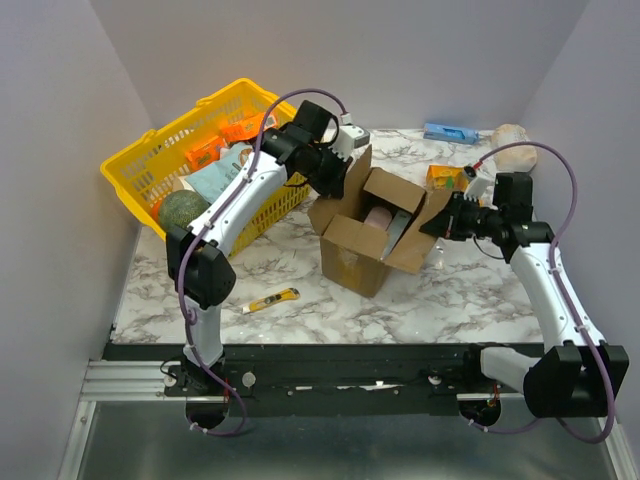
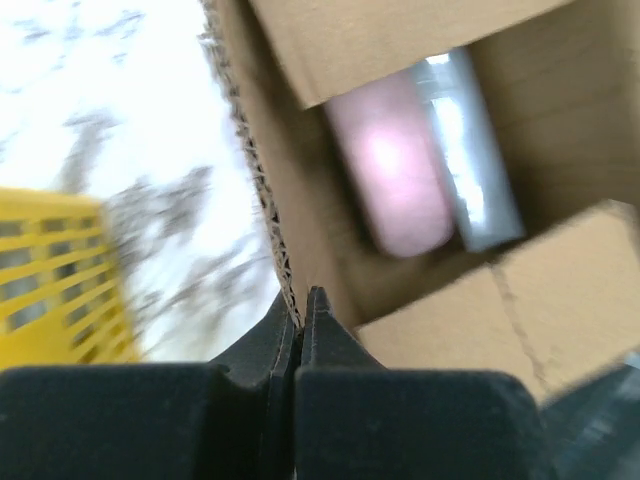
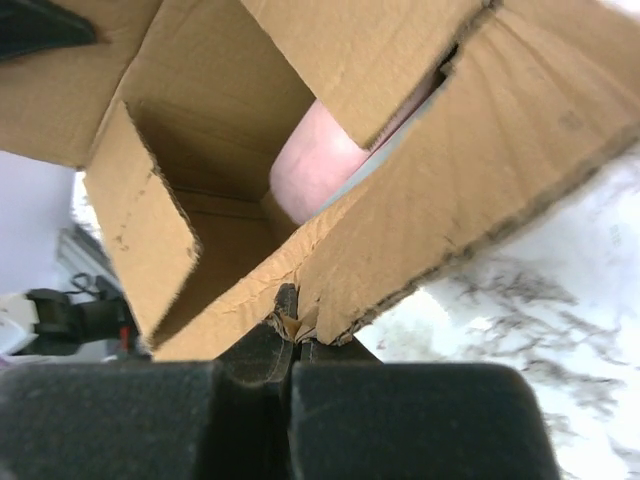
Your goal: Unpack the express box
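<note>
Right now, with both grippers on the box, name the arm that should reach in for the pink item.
Left, probably. The left gripper pinches the express box edge with the pink item in open view below. The right gripper clamps the opposite side, where cardboard partly hides it.

Bright, even overhead, soft shadows. Left wrist: blur across the box, glare on the surface upper left.

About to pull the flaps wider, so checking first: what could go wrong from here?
1. The left end effector and right end effector pinch opposite flaps of the box; pulling apart may tear the cardboard, already frayed at the right pinch.
2. Pulling upward could tip the box and spill the pink item.
</note>
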You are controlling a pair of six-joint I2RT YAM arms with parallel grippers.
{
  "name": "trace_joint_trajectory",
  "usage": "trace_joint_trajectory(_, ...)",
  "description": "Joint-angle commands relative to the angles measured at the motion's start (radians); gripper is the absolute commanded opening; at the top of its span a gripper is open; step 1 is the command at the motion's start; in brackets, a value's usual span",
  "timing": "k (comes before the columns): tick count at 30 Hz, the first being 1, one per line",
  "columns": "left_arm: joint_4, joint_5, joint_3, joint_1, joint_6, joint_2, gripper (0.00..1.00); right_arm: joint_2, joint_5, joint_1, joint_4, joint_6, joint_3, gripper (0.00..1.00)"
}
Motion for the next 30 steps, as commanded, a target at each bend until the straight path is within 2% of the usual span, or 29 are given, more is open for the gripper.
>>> trace_joint_trajectory(1,-0.063,0.569,-0.068,0.086,-0.003,-0.053,0.0,0.033,0.187,-0.029,-0.026,-0.212,0.107,0.0)
trace_joint_trajectory(3,0.004,0.634,-0.145,0.096,-0.073,-0.081,0.0,0.059,0.202,-0.033,-0.043,-0.236,0.215,0.02)
trace_joint_trajectory(4,0.073,0.635,-0.165,0.096,-0.104,-0.091,0.0,0.085,0.196,-0.033,-0.067,-0.271,0.264,0.2)
trace_joint_trajectory(7,0.171,0.622,-0.21,0.094,-0.205,-0.115,0.0,0.136,0.144,-0.033,-0.104,-0.321,0.463,0.57)
trace_joint_trajectory(9,0.196,0.602,-0.202,0.094,-0.254,-0.115,0.0,0.164,0.1,-0.033,-0.112,-0.333,0.595,0.64)
trace_joint_trajectory(10,0.202,0.601,-0.196,0.094,-0.262,-0.115,0.0,0.176,0.075,-0.033,-0.119,-0.339,0.629,0.71)
trace_joint_trajectory(11,0.207,0.6,-0.191,0.094,-0.275,-0.112,0.0,0.202,0.051,-0.033,-0.123,-0.344,0.661,0.72)
trace_joint_trajectory(14,0.25,0.586,-0.201,0.094,-0.354,-0.115,0.0,0.242,-0.054,0.011,-0.164,-0.408,0.73,0.71)
trace_joint_trajectory(18,0.297,0.552,-0.236,0.094,-0.426,-0.13,0.0,0.265,0.062,0.254,-0.239,-0.605,0.709,0.62)
trace_joint_trajectory(21,0.313,0.539,-0.241,0.094,-0.443,-0.135,0.0,0.267,0.122,0.347,-0.216,-0.601,0.628,0.53)
trace_joint_trajectory(25,0.33,0.531,-0.236,0.094,-0.462,-0.134,0.0,0.28,0.182,0.385,-0.233,-0.629,0.55,0.36)
trace_joint_trajectory(30,0.368,0.535,-0.254,0.093,-0.482,-0.141,0.0,0.293,0.185,0.401,-0.268,-0.715,0.448,0.28)
